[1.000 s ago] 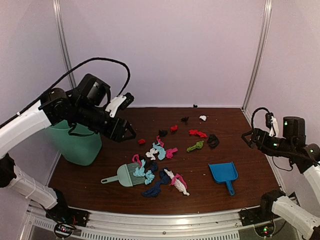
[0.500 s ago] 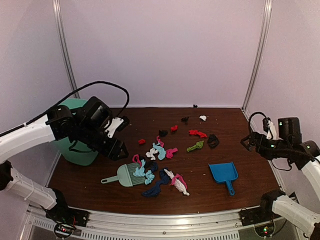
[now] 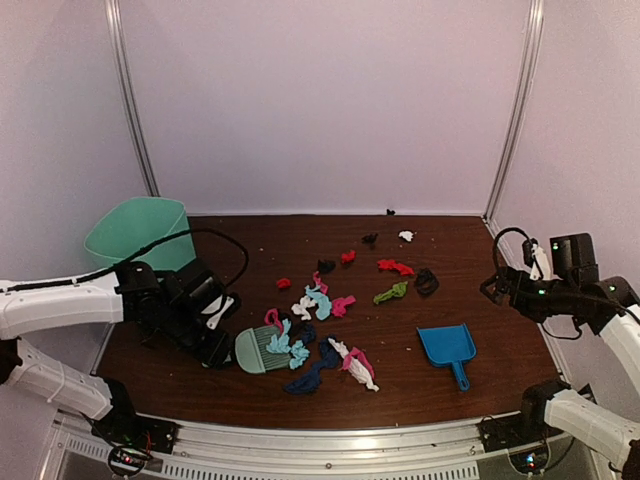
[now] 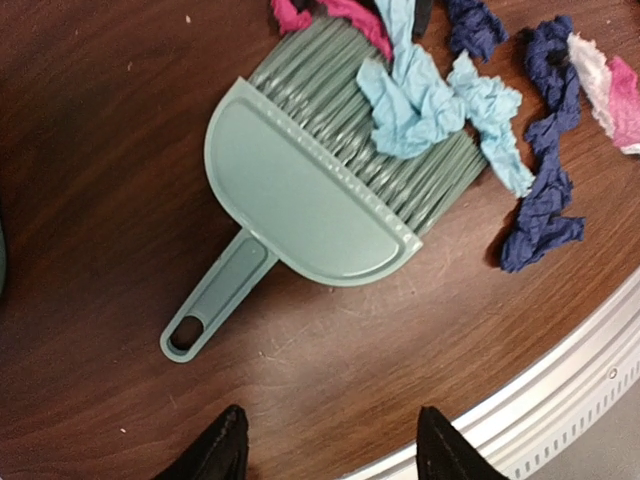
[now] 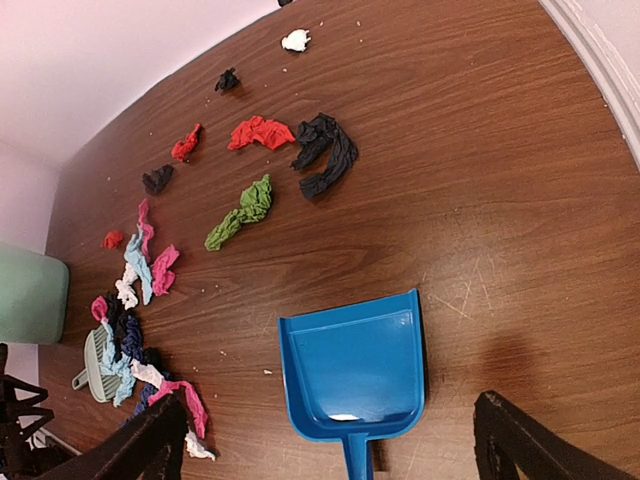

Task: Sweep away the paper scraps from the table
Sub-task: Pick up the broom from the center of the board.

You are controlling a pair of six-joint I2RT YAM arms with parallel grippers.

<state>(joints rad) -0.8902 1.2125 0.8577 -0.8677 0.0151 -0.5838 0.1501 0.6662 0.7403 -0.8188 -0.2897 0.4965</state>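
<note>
Soft, even light, faint shadows, slight sheen on the table [image 4: 330, 370] (left wrist) — wrist views bowed at edges, sharp.

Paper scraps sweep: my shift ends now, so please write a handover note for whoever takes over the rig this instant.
Left end effector: open, empty, low over the table just short of the brush handle, not touching it.
Right end effector: open, empty, held high and aimed at the dustpan handle.
Paper scraps: scattered across the middle of the table; a cyan one lies over the brush bristles. Bin stands at the far left.
Done: nothing swept, neither tool grasped.
Left: grasp brush and dustpan, gather the scraps, then empty them, probably into the bin.
</note>
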